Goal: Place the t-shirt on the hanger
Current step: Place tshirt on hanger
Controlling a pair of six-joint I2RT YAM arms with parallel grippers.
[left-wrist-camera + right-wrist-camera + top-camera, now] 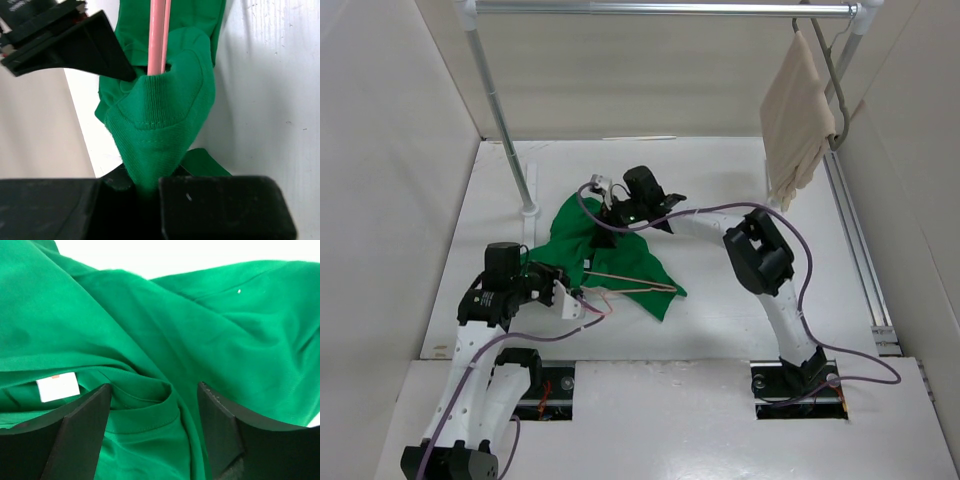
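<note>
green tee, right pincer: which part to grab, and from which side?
Take the t-shirt by the stitched hem fold beside the white label, coming in mostly from the side. That fold stands up as a thick ridge and sits between the open fingers of the right pincer. The cloth around it lies flatter, so it probably gives less to pinch.

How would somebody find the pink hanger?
On the white table lies a crumpled green t-shirt. The hanger lies across its near part. It is thin pale pink wire, unlike the thicker grey hanger with beige cloth up on the rail.
</note>
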